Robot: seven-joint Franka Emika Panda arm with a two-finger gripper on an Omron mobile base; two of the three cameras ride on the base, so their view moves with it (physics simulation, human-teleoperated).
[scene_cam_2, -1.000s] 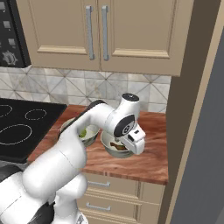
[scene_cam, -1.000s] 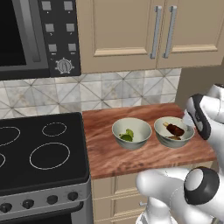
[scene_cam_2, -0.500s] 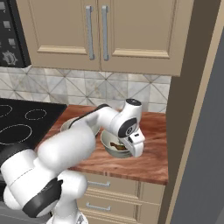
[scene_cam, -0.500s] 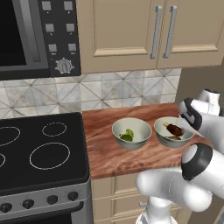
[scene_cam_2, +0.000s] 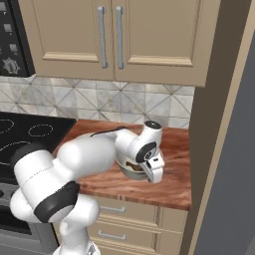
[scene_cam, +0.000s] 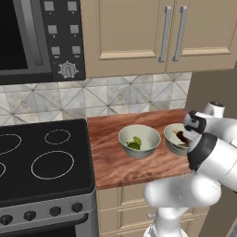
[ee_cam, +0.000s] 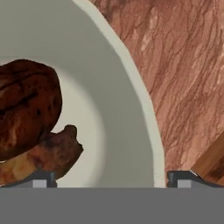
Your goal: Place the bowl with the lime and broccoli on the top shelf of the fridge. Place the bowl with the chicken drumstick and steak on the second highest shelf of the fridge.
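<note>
Left base view: two round pale grey-green ceramic bowls on the reddish-brown wooden counter (scene_cam: 120, 162). The bowl with green items (scene_cam: 139, 140) sits mid-counter, holding bumpy light-green broccoli (scene_cam: 134, 142); the lime cannot be told apart. The bowl with brown meat (scene_cam: 177, 139) stands just beside it, partly covered by the white arm's wrist. One black glass stovetop (scene_cam: 44, 159) adjoins the counter; two beige cabinet doors (scene_cam: 157, 34) with grey bar handles hang above.

Right base view: the white arm covers most of the meat bowl (scene_cam_2: 130, 169); the gripper (scene_cam_2: 155, 175) hangs over its near rim. A grey fridge side (scene_cam_2: 231, 164) rises beside the counter.

Hand view: two dark fingertips (ee_cam: 43, 178) set wide apart straddle the bowl's pale rim (ee_cam: 144, 109), not yet clamped on it. Inside lie one dark-brown drumstick (ee_cam: 24, 107) and one reddish-brown steak (ee_cam: 50, 153), touching.
</note>
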